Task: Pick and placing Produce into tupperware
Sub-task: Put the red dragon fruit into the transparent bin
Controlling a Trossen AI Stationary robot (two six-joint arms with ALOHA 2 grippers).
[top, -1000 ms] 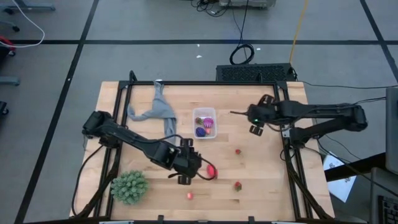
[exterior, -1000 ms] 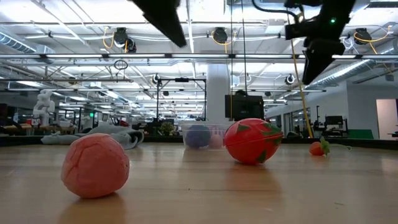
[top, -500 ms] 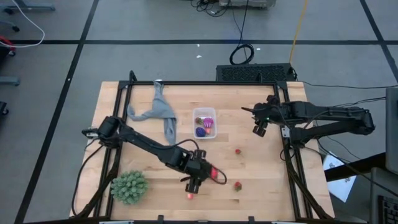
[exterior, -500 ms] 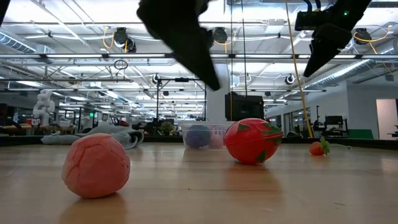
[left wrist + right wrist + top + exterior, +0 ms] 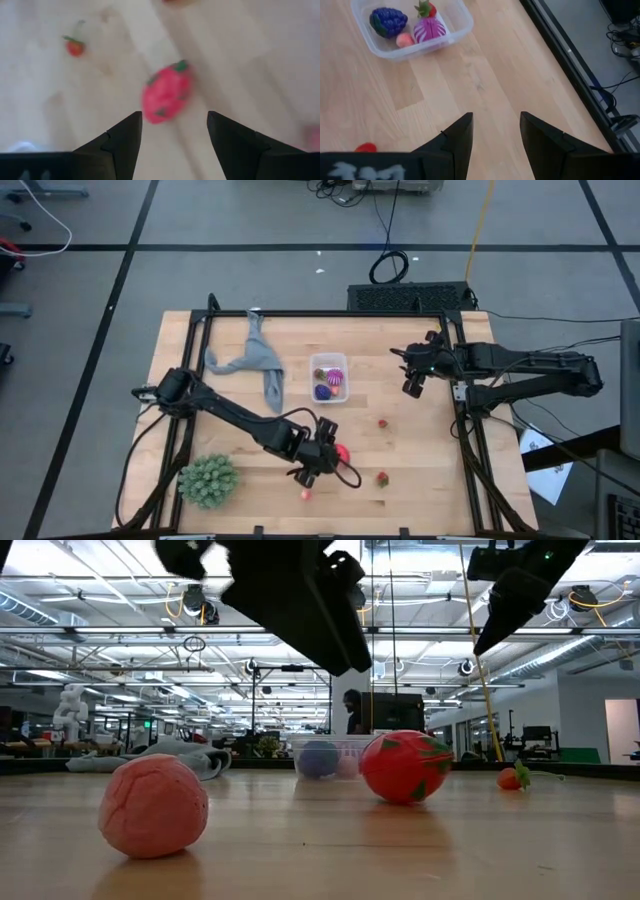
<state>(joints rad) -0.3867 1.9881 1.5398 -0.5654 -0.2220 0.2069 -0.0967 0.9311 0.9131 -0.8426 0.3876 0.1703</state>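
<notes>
The larger red-pink fruit (image 5: 341,453) (image 5: 166,97) lies on the table near its near edge. My left gripper (image 5: 326,461) (image 5: 175,117) hangs open just above and beside it, touching nothing. Small red berries (image 5: 382,422) (image 5: 382,478) and a pink one (image 5: 305,494) (image 5: 153,805) lie around it. The clear tupperware (image 5: 328,378) (image 5: 451,31) sits mid-table holding a dark blue-purple fruit (image 5: 388,21), a magenta one (image 5: 429,29) and two small ones. My right gripper (image 5: 414,377) (image 5: 496,117) hovers open to the tupperware's right.
A green spiky ball (image 5: 208,480) sits near the table's near left corner. A grey cloth (image 5: 250,360) lies left of the tupperware. A black frame (image 5: 465,430) borders the table. Bare wood lies between the tupperware and the loose fruits.
My left gripper has swung toward the table's right and near edge, turned at the wrist, and come lower over the red-pink fruit. The fruits have stayed where they were. My right arm has risen slightly.
</notes>
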